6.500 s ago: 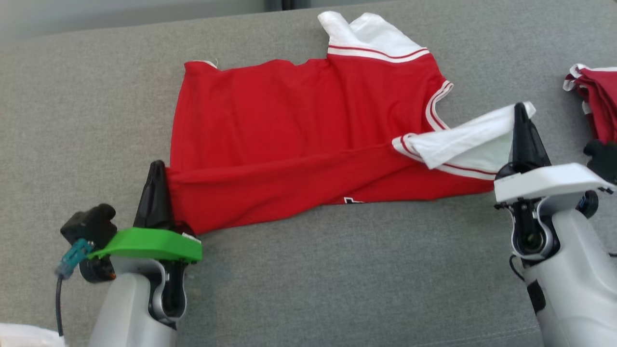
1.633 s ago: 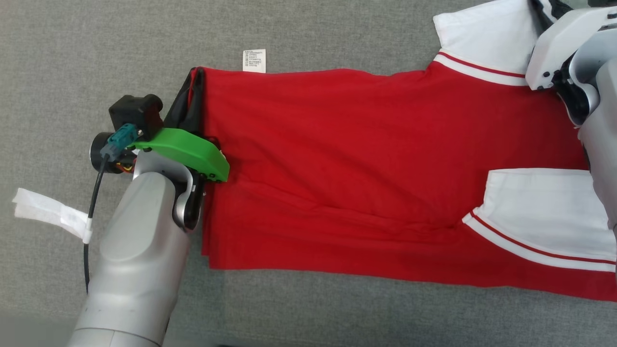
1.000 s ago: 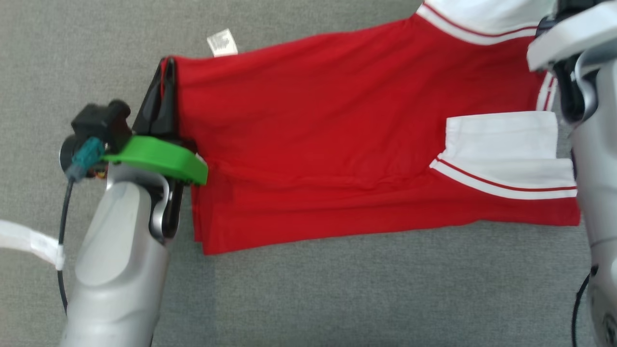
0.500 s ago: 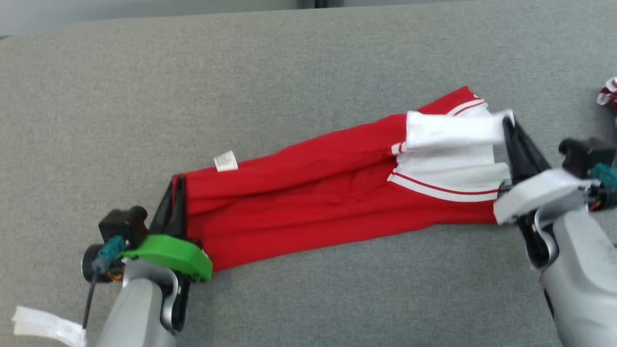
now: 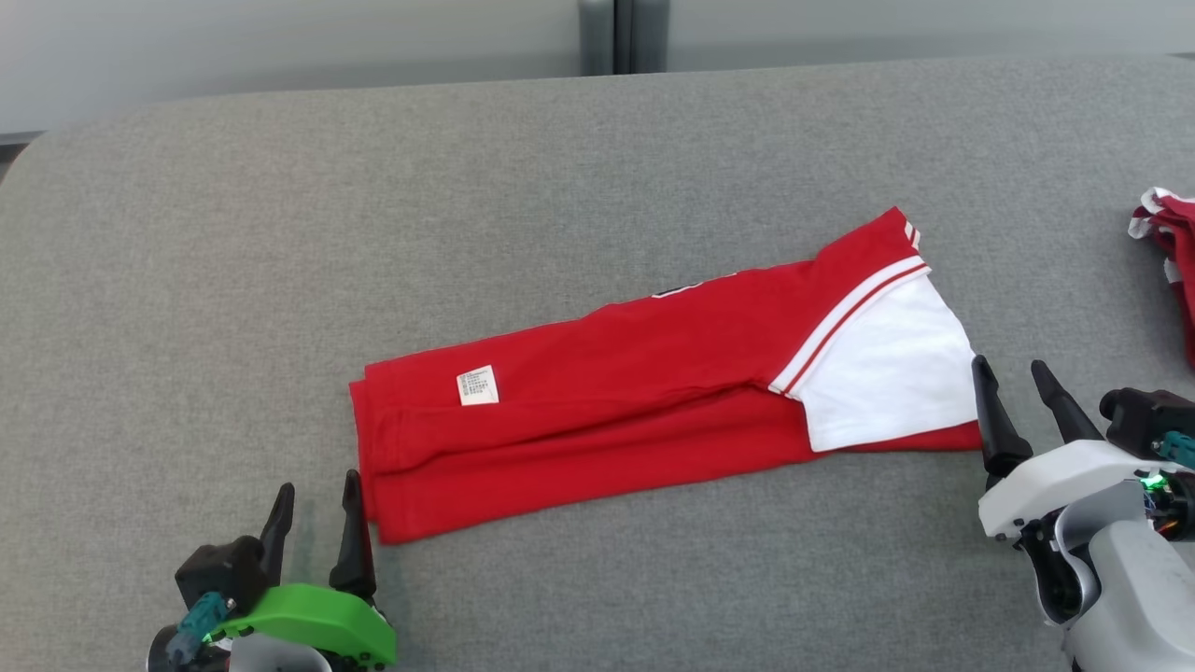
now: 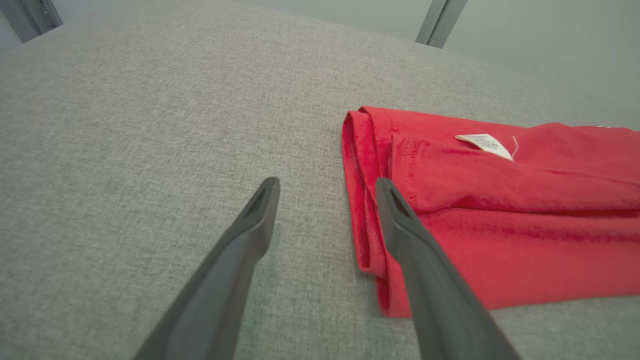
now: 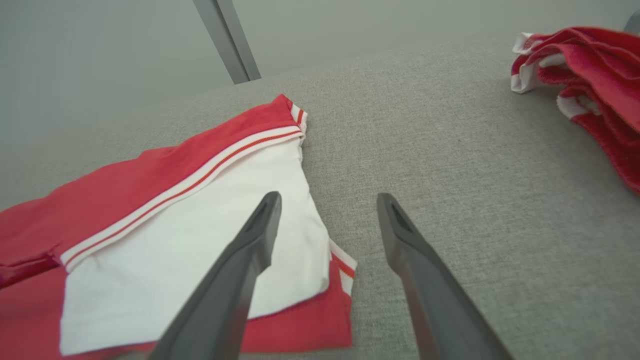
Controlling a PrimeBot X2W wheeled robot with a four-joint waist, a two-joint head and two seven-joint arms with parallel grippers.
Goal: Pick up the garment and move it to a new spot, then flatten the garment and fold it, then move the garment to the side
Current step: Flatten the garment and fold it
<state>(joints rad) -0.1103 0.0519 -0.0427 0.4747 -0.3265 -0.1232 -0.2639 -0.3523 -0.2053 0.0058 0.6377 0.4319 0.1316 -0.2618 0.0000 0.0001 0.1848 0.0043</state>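
The garment (image 5: 635,392) is red with a white sleeve and lies folded into a long narrow strip across the grey surface (image 5: 280,233). A small white label (image 5: 477,385) lies on top near its left end. My left gripper (image 5: 317,481) is open just off that hem end, holding nothing. In the left wrist view its fingers (image 6: 326,182) straddle bare surface beside the folded hem (image 6: 500,210). My right gripper (image 5: 1007,364) is open and empty just right of the sleeve end. In the right wrist view its left finger overlaps the white sleeve (image 7: 190,240).
Another red and white garment (image 5: 1172,252) lies bunched at the far right edge, also seen in the right wrist view (image 7: 595,65). The grey surface's rounded back edge runs along the top, with a pale wall and a dark post (image 5: 611,37) behind it.
Both grippers have let go of the garment, opened and drawn back from its ends. The garment now lies flat in a narrower fold. The head camera has also shifted.
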